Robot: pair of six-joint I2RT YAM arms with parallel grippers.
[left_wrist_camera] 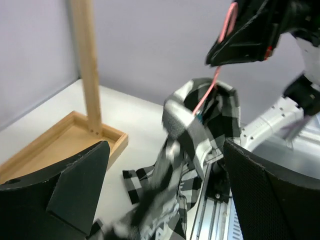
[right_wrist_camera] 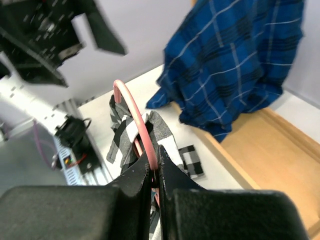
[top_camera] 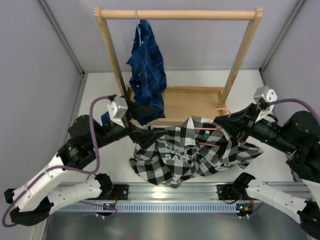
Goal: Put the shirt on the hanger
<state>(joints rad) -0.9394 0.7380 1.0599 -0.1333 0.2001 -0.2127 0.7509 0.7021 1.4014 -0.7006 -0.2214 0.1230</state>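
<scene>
Nearest the lens in the left wrist view, the two black fingers (left_wrist_camera: 55, 200) of the left jaws stood wide apart with nothing between them. The left arm (top_camera: 95, 135) bent out to the left and brought its wrist in level, aimed right at the shirt (top_camera: 195, 152). The right arm (top_camera: 272, 132) mirrored it, elbow out to the right and wrist aimed left. The right jaws were pinched shut on the hanger (right_wrist_camera: 131, 107), its pink wire clamped between the fingertips near the hook.

From that grip the hanger (left_wrist_camera: 212, 82) slanted down into the shirt's collar opening, hook end up and toward the right arm. In the overhead view its long axis ran roughly left to right. The shirt hung bunched between the two wrists, just in front of the wooden rack's tray base (top_camera: 192, 100), its lower folds on the tabletop (top_camera: 100, 90). White lettering on the fabric seemed to include "SAS"; the rest could not be read.

A dark blue shirt (top_camera: 147, 70) hung on a light blue hanger (top_camera: 137, 20) from the rack's top rail (top_camera: 177, 15).
</scene>
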